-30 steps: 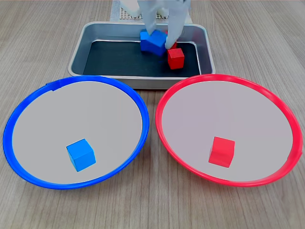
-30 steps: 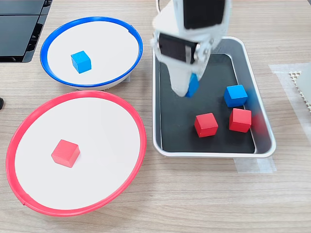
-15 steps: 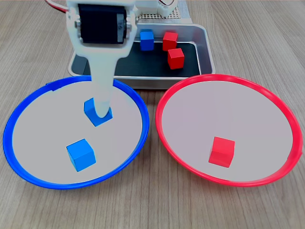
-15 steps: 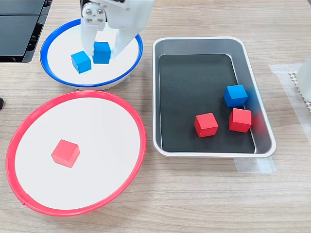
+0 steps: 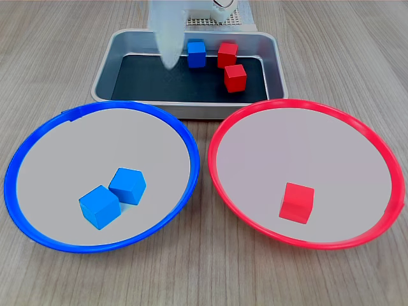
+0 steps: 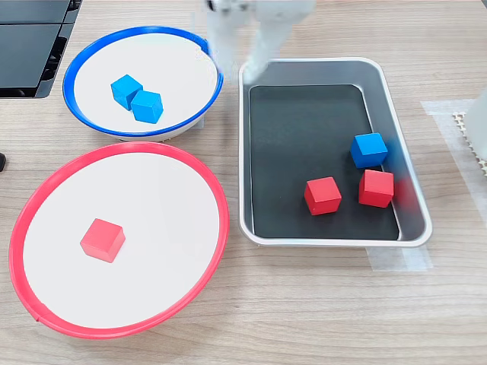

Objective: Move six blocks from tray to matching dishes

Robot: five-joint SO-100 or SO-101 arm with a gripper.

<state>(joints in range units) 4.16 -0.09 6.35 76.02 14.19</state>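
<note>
Two blue blocks [image 5: 99, 206] [image 5: 127, 185] lie touching in the blue-rimmed dish [image 5: 38, 153], also seen as blue blocks [image 6: 125, 90] [image 6: 147, 106] in the blue-rimmed dish [image 6: 84, 61]. One red block [image 5: 297, 202] [image 6: 103, 239] rests in the red-rimmed dish [image 5: 382, 159] [image 6: 221, 220]. The silver tray [image 5: 105, 70] [image 6: 411, 228] holds a blue block [image 5: 196, 53] [image 6: 369, 149] and two red blocks [image 5: 235, 78] [image 5: 227, 54] [image 6: 323, 195] [image 6: 377, 188]. My white gripper [image 5: 167, 54] [image 6: 237, 65] is blurred, hanging open and empty between the blue dish and the tray's edge.
A black object [image 6: 30, 38] sits at the second exterior view's top left. A white mesh pad [image 6: 472, 129] and tape [image 6: 396, 258] lie by the tray on the second exterior view's right. The arm's base [image 5: 217, 9] stands behind the tray.
The gripper let go of the second blue block in the blue dish, nudging the first cube, then rose and swung back toward the tray.
</note>
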